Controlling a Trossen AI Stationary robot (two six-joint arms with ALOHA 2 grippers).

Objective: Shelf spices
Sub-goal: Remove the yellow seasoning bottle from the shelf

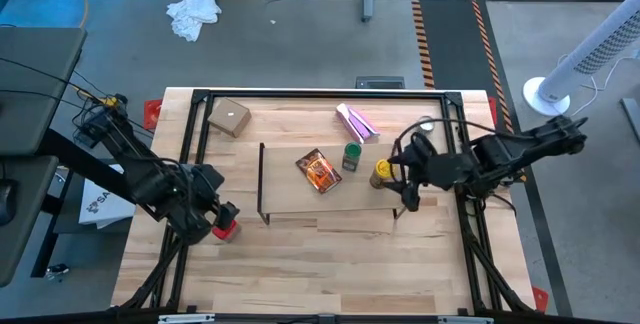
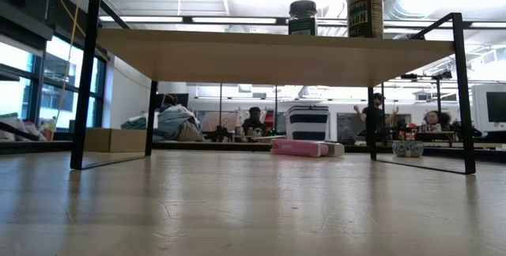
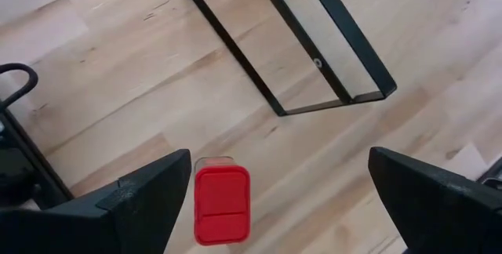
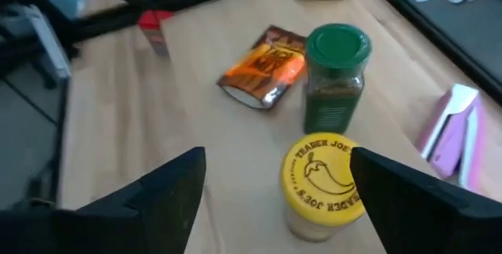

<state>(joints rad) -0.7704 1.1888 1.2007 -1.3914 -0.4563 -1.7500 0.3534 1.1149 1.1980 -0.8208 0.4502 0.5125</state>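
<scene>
The shelf (image 1: 330, 202) stands mid-table, its light plank top on black end frames. On the plank rest the flat orange-brown packet (image 1: 319, 171), the green-lidded jar (image 1: 352, 156) and the yellow jar (image 1: 381, 172), both jars upright. The red boxy container (image 1: 224, 230) stands on the table, off the shelf's left end. My left gripper (image 3: 278, 168) hangs open above the red container (image 3: 222, 205), which shows close to one finger. My right gripper (image 4: 278, 160) is open over the shelf's right end. The yellow jar (image 4: 325, 177) shows between its fingers, close to one of them, and I see no touch.
A pink-purple packet (image 1: 356, 123), a tan cardboard box (image 1: 229, 117) and a small silver tin (image 1: 427, 124) lie behind the shelf near the table's far edge. Bare wood spreads along the near side (image 1: 330, 274). People sit in the room beyond.
</scene>
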